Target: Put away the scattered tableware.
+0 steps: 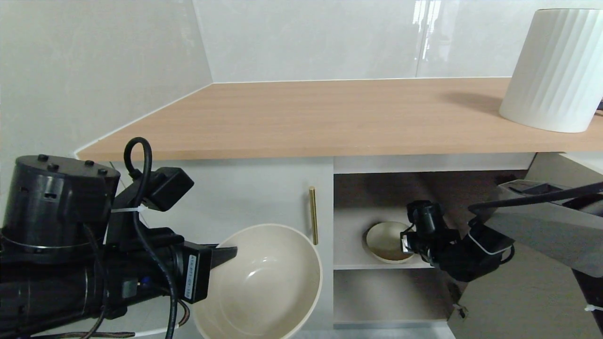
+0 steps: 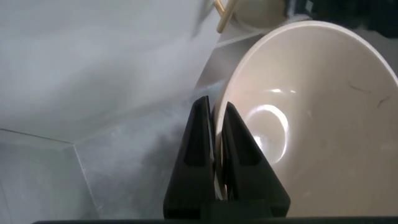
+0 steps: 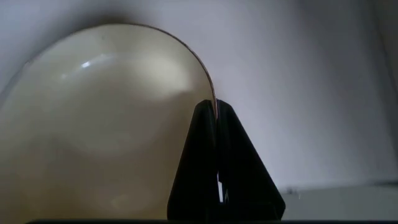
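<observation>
Bowls: two. Large bowl (image 1: 264, 282) at lower centre of the head view, small bowl (image 1: 384, 241) right of centre.
End effectors: two. Left end effector (image 1: 226, 256) at lower left, right end effector (image 1: 406, 242) right of centre, one bowl rim in each.
Ribbed white cylinder (image 1: 553, 70): one, upper right.
Worktop (image 1: 330, 117): one.
Brass handle (image 1: 313, 214): one, centre.

The left arm (image 1: 52, 282) is black, its fat round joint (image 1: 59, 197) topped with small screws (image 1: 52, 166). A looping black cable (image 1: 141, 155) carries a white zip tie (image 1: 125, 209), near a white label (image 1: 191, 278). The right arm (image 1: 541, 226) is flat grey with a black wrist (image 1: 452, 259). The left gripper (image 2: 215, 107) and the right gripper (image 3: 216, 107) are black wedges.
</observation>
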Robot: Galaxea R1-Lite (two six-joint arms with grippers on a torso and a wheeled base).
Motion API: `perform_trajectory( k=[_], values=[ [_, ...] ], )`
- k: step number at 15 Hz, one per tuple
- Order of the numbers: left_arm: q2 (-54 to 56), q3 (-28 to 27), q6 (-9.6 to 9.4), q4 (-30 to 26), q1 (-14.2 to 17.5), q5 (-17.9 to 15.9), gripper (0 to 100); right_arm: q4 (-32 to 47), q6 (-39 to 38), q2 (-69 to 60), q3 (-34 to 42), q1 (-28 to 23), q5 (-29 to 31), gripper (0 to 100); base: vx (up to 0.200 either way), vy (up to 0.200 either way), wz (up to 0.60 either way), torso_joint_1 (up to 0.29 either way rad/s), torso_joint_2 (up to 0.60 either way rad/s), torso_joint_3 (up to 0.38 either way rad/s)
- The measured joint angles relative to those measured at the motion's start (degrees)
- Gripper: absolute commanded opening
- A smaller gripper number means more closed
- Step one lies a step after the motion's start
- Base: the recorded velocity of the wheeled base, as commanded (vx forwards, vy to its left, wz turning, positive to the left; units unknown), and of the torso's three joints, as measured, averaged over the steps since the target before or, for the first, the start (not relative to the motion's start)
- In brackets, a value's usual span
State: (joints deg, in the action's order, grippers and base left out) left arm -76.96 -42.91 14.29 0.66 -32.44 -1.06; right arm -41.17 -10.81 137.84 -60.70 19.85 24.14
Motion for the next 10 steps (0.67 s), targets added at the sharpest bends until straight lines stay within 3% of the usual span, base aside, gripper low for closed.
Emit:
perform_trajectory(
  k=[4,5,10],
  values=[
    [-0.16,0.20,0.00,0.02,-0.49,0.00,0,0.01,-0.16,2.43,-3.00,-1.06,0.20,0,0.000,0.000,0.00,0.000,0.00,0.000],
    [-0.16,0.20,0.00,0.00,-0.52,0.00,0,0.04,-0.16,2.65,-3.24,-1.16,0.24,100,0.000,0.000,0.00,0.000,0.00,0.000],
    [-0.18,0.35,-0.01,0.02,-0.94,0.05,0,-0.02,-0.51,2.99,-4.51,-1.27,0.27,100,0.000,0.000,0.00,0.000,0.00,0.000]
  ],
)
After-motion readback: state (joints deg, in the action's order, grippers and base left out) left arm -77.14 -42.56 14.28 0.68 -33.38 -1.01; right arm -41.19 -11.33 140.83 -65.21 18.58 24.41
